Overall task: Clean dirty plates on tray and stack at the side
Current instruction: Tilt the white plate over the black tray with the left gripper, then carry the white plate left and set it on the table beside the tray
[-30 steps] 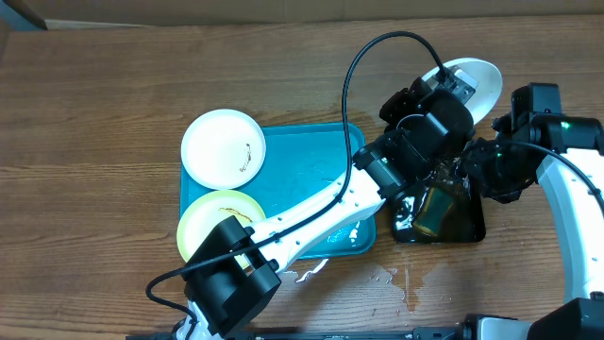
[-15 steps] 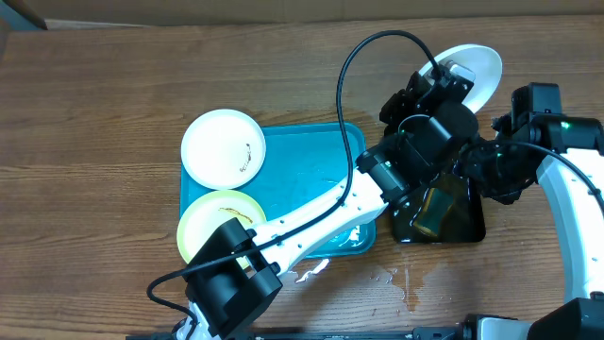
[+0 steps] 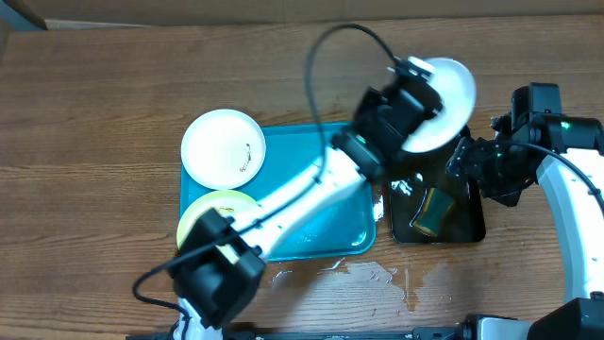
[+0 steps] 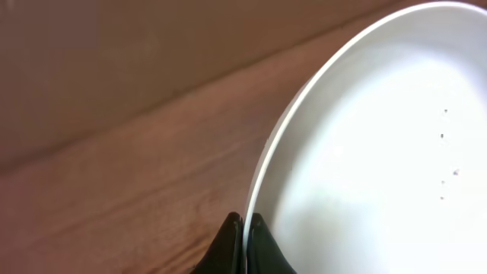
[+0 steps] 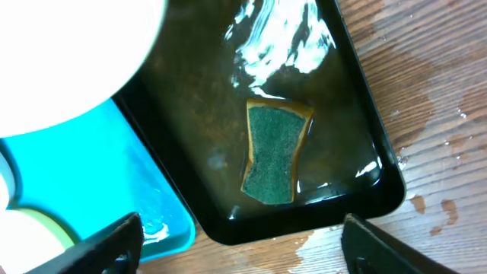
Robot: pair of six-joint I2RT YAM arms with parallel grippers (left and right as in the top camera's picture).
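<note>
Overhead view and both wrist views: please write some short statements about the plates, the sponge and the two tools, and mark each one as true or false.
1. The left tool grips a white plate by its rim. True.
2. The sponge lies on the turquoise tray. False: it lies in the black tray, in shallow water.
3. The right tool holds the sponge. False: it is open above the black tray, and the sponge lies free.
4. A pale yellow plate rests on the turquoise tray. True; the left arm hides part of it.
</note>
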